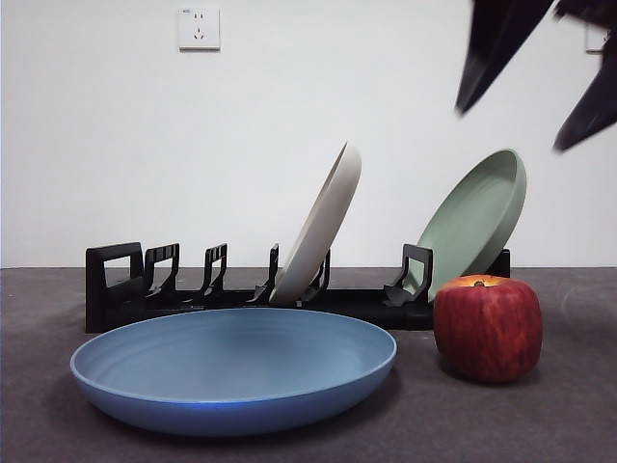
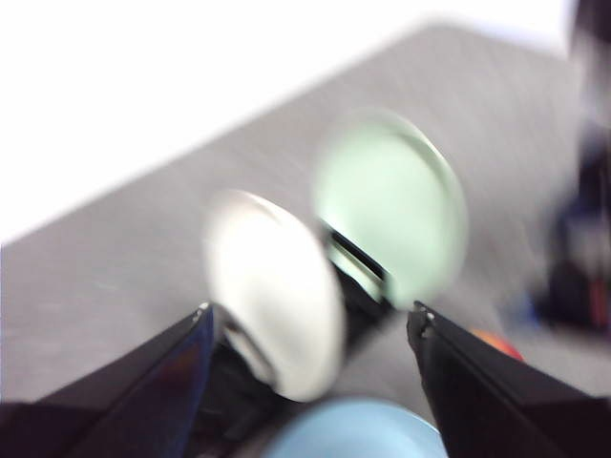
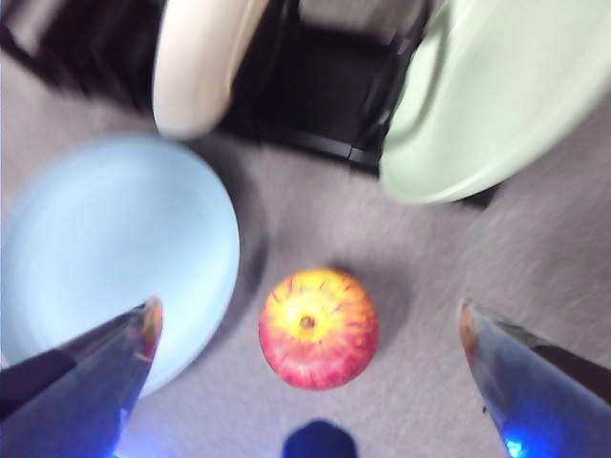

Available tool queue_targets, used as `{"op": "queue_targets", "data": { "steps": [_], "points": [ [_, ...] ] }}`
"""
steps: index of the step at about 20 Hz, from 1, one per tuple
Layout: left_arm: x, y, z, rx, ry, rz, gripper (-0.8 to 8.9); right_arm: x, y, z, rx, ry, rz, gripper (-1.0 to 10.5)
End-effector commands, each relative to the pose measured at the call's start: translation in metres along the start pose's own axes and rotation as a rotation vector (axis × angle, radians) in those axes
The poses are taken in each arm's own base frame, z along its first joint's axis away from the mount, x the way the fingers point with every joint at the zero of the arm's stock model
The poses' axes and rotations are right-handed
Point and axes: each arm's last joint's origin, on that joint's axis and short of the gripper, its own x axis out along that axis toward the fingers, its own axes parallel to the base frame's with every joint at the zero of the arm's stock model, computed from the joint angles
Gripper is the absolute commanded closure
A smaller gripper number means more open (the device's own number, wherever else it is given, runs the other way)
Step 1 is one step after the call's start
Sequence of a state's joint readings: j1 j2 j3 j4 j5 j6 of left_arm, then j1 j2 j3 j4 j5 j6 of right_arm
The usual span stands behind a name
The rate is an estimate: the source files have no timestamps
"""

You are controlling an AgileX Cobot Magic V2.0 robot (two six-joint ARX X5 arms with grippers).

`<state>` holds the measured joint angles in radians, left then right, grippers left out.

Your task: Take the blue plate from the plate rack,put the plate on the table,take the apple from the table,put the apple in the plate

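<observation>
Well below the wide-apart jaws of the right gripper (image 3: 305, 329) sits the apple (image 3: 318, 327), on the table (image 1: 578, 424) just beside the blue plate (image 1: 234, 371) — plate step judged done, apple pick-up in hand. Next move calls for a straight descent and closing; the left gripper (image 2: 310, 329) is moving fast, jaws apart. No readable writing or brand seen.

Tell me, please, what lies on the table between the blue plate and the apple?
Nothing: only bare table separates the blue plate from the apple. The right wrist view shows this from above; the front view shows the same gap.
</observation>
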<state>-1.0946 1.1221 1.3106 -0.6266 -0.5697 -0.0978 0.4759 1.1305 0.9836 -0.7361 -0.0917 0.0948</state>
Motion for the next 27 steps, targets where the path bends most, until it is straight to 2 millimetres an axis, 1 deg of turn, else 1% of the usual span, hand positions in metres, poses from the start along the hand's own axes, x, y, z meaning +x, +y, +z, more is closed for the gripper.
{"op": "queue_targets", "data": {
  "steps": [1,4,6,9,11,12,13,14,15,16,17,19,22,24,27],
  "points": [
    [-0.024,0.029,0.001,-0.050,-0.029,0.058,4.68,0.025,0.007,-0.001,-0.047,0.090,-0.032,3.7],
    [-0.048,0.065,-0.010,-0.079,0.019,0.178,4.68,0.062,0.012,-0.003,-0.071,0.200,-0.047,3.7],
    [-0.056,0.081,-0.020,-0.095,0.087,0.262,4.68,0.085,0.011,-0.005,-0.069,0.259,-0.054,3.7],
    [-0.062,0.096,-0.031,-0.114,0.174,0.359,4.68,0.114,0.008,-0.013,-0.065,0.357,-0.065,3.8],
    [-0.066,0.102,-0.034,-0.128,0.191,0.398,4.68,0.129,0.007,-0.019,-0.062,0.415,-0.072,3.8],
    [-0.068,0.104,-0.035,-0.137,0.190,0.409,4.68,0.135,0.006,-0.022,-0.058,0.439,-0.076,4.1],
    [-0.069,0.104,-0.035,-0.140,0.189,0.413,4.68,0.139,0.005,-0.023,-0.050,0.452,-0.079,5.0],
    [-0.069,0.105,-0.035,-0.141,0.187,0.413,4.68,0.140,0.005,-0.024,-0.040,0.457,-0.083,6.6],
    [-0.069,0.105,-0.035,-0.141,0.188,0.413,4.68,0.140,0.005,-0.024,-0.041,0.456,-0.082,8.4],
    [-0.069,0.105,-0.036,-0.140,0.190,0.413,4.68,0.138,0.006,-0.023,-0.042,0.449,-0.080,9.7],
    [-0.069,0.105,-0.036,-0.139,0.193,0.413,4.68,0.135,0.006,-0.021,-0.040,0.439,-0.082,9.6],
    [-0.069,0.104,-0.036,-0.139,0.197,0.410,4.68,0.121,0.008,-0.014,-0.024,0.386,-0.078,9.6],
    [-0.067,0.104,-0.038,-0.125,0.234,0.410,4.68,0.096,0.022,0.006,-0.038,0.267,-0.042,9.6],
    [-0.065,0.103,-0.039,-0.122,0.242,0.411,4.68,0.079,0.041,0.024,-0.083,0.182,0.001,9.6],
    [-0.063,0.103,-0.038,-0.119,0.248,0.412,4.68,0.064,0.073,0.047,-0.151,0.083,0.074,9.6]
  ]
}}
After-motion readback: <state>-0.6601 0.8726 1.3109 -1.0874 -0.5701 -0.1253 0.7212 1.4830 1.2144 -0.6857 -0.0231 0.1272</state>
